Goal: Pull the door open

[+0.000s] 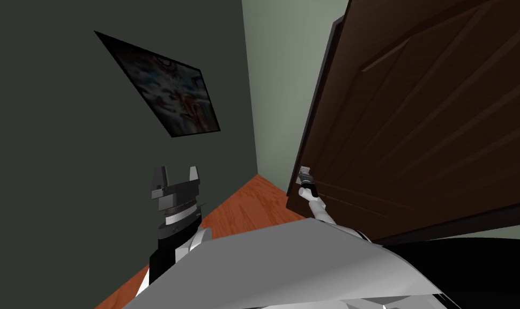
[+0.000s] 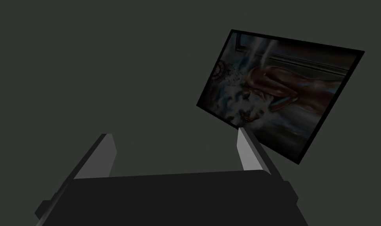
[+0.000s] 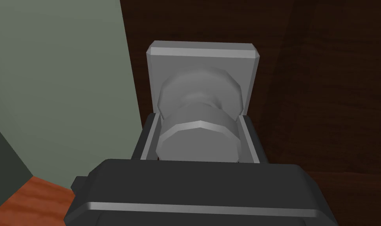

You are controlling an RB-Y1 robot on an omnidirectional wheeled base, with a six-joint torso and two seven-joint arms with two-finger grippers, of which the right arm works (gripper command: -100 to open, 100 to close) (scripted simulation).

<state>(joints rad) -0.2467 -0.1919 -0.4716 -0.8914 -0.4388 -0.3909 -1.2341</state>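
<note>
Your right claw (image 3: 199, 117) is clamped on the round grey knob (image 3: 199, 137), one finger pressed to each side of it, so the pull goes through the knob rather than slipping off its face. The knob stands out from a square grey plate (image 3: 203, 59) close to the left edge of the dark brown door (image 1: 425, 107), which fills the right of the scene. Gripping at that edge, presumably far from the hinges, gives you the most leverage. A pale green wall (image 3: 60, 78) lies just left of the edge. Your left claw (image 1: 176, 179) hangs to the left, near you, fingers spread and holding nothing, well apart from the door's swing. I judge the grasp made and the pull next; draw back along an arc.
</note>
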